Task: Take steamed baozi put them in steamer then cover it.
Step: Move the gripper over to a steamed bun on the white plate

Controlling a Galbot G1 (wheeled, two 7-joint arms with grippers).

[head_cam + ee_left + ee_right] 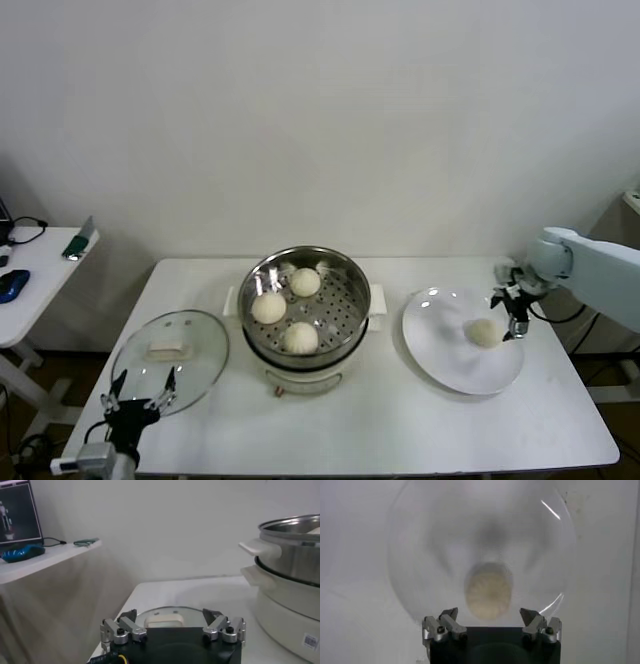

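Note:
The steel steamer (340,277) on its cream base stands mid-table with three baozi (268,307) (305,282) (300,338) on its perforated tray. One baozi (484,332) lies on the white plate (440,350) at the right. My right gripper (508,312) is open, just right of and above that baozi; in the right wrist view the baozi (488,590) lies between the spread fingers (449,617). The glass cover (195,365) with its cream handle lies flat at the left. My left gripper (140,389) is open at the cover's near edge, the cover (155,615) just beyond it.
A side table (35,275) at the far left holds a blue mouse (12,285) and a green object (78,243). The steamer's side (290,565) shows in the left wrist view. The main table's front edge runs close below the left gripper.

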